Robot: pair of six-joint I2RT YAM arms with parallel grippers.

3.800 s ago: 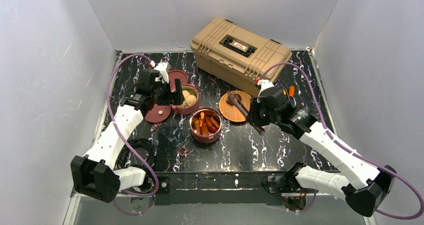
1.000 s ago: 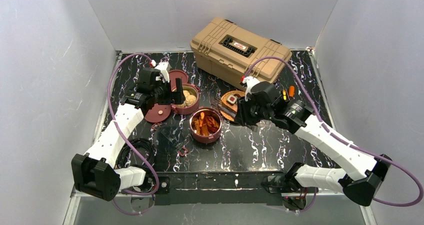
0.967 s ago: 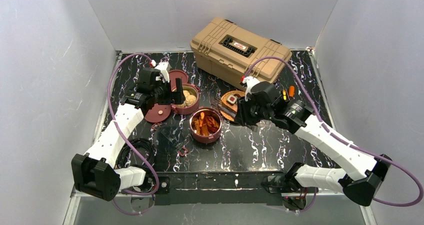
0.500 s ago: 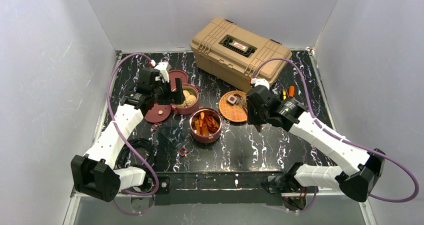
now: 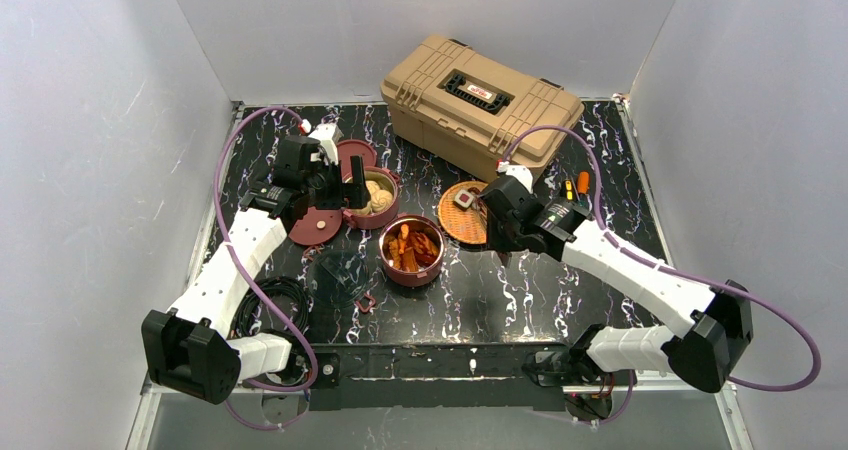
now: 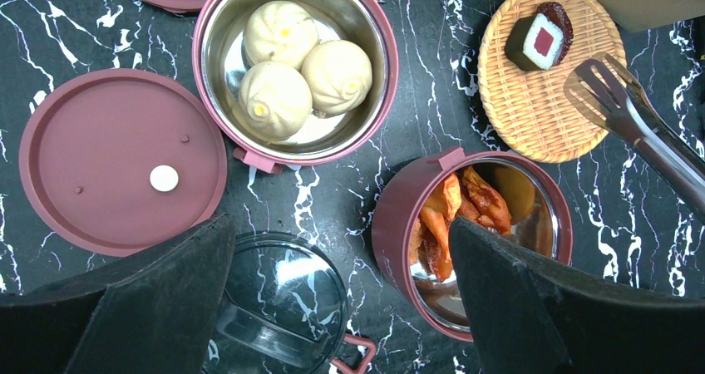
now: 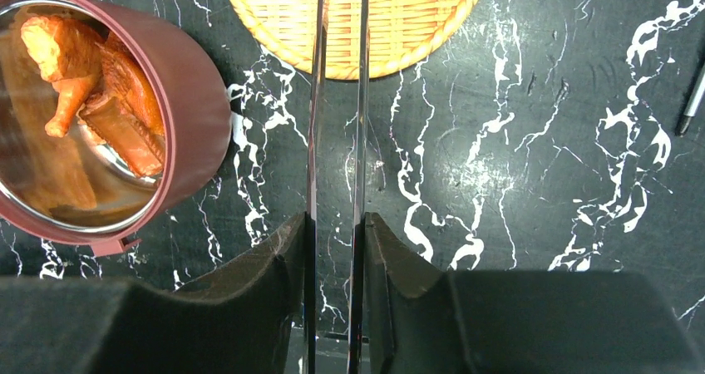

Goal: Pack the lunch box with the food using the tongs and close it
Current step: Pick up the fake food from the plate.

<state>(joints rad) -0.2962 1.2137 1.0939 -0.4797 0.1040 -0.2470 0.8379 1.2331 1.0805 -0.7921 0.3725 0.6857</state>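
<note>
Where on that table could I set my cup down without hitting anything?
The barest patch is the black marbled table in front of the maroon bowl of orange chunks, toward the near edge. It is crowded behind, where the bowl of buns, flat maroon lid, orange woven plate and tan toolbox cluster.

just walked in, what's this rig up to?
The right gripper is clamped on the tongs, whose tips reach over the woven plate, where one dark cube with a red centre sits. The left gripper hangs open above two open tiffin bowls: one holds three buns, the other orange chunks. A lid lies beside them; nothing is closed yet.
</note>
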